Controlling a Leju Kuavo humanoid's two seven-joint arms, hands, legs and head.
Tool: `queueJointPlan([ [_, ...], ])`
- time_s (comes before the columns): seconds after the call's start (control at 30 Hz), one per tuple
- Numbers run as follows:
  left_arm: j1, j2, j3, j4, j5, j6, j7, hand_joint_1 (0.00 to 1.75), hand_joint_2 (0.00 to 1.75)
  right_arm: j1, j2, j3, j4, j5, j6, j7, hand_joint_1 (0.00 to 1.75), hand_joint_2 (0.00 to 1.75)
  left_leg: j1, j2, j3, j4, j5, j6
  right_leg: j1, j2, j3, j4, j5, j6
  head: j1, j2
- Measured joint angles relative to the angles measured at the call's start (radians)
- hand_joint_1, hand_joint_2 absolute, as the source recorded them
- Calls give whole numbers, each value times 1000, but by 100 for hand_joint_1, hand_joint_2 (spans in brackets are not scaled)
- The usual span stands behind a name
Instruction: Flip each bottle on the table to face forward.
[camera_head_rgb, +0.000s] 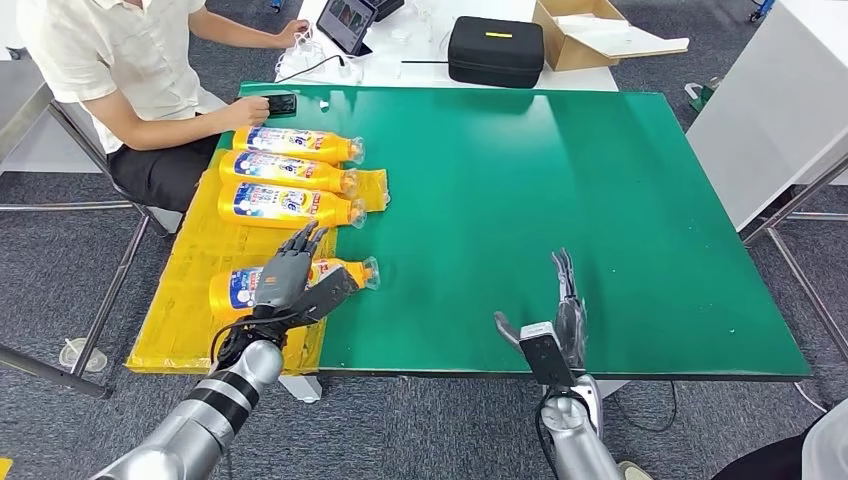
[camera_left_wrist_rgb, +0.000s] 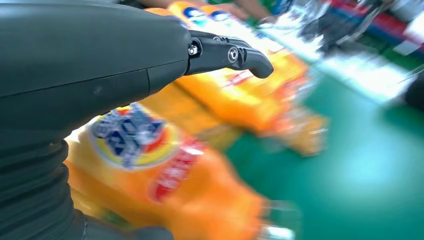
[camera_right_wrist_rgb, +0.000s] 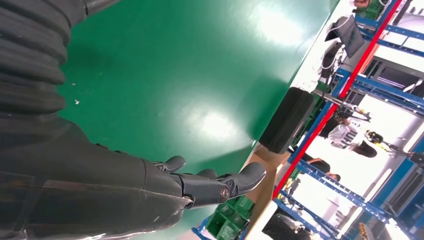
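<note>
Your left hand (camera_head_rgb: 290, 272) hovering lower left, fingers spread and empty, over the nearest bottle (camera_head_rgb: 238, 288), right hand (camera_head_rgb: 560, 315) idling released lower centre.

Quick tally: four yellow plastic bottles with blue-and-red labels lie on the table, three up top (camera_head_rgb: 300, 144) (camera_head_rgb: 288, 171) (camera_head_rgb: 285, 204) and a fourth nearer the robot (camera_head_rgb: 235, 288). One black zipped case (camera_head_rgb: 495, 50), one cardboard box (camera_head_rgb: 575, 35), one tablet (camera_head_rgb: 346, 23).
</note>
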Motion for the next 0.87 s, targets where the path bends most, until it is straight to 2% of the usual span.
queueJointPlan([
  [0.1, 71, -31, 12, -133, 139, -22, -76, 0, 175, 14, -1, 3, -8, -10, -8, 0, 0, 175, 0, 0, 0, 0, -1, 1, 0, 0, 0, 0, -1, 0, 0, 0],
  [0.23, 175, -64, 5, -335, 344, -85, -97, 0, 175, 39, -2, 6, -36, -40, -8, -1, 0, 175, 0, 0, -1, 0, -3, 1, 0, 0, -1, 0, -1, 0, 0, 0],
  [0.3, 205, -69, -11, -415, 392, -79, -95, 0, 175, 55, -3, 9, -64, -102, 58, -1, 0, 175, 0, 0, -1, 0, -3, 1, 0, 0, -1, 0, -1, 0, 0, 0],
  [0.43, 232, -68, -41, -511, 431, -60, -92, 0, 175, 80, 13, 2, -118, -328, 334, -1, 0, 0, 1, 0, 0, 0, -2, 0, 1, 0, -1, 0, -1, 0, 0, 0],
  [0.53, 245, -70, -56, -552, 476, -56, -85, 0, 175, 95, 41, -19, -142, -368, 399, -1, 0, 0, 1, 0, 0, 0, -2, 0, 1, 0, -1, 0, -1, 0, 0, 0],
  [0.77, 268, -105, -56, -567, 730, -5, -15, 0, 175, 121, 88, -19, -199, -276, 329, 18, 0, 0, 1, 0, -1, 0, -2, 0, 1, 0, -1, 0, -1, 0, 0, 0],
  [0.83, 268, -113, -55, -556, 784, 2, -15, 0, 175, 125, 95, -6, -215, -253, 297, 22, 0, 87, 1, 0, -1, 0, -2, 0, 1, 0, -1, 0, -1, 0, 0, 0],
  [0.87, 268, -115, -54, -554, 796, 2, -16, 0, 175, 125, 97, -2, -219, -248, 288, 23, 0, 116, 1, 0, -1, 0, -2, 0, 1, 0, -1, 0, -1, 0, 0, 0],
])
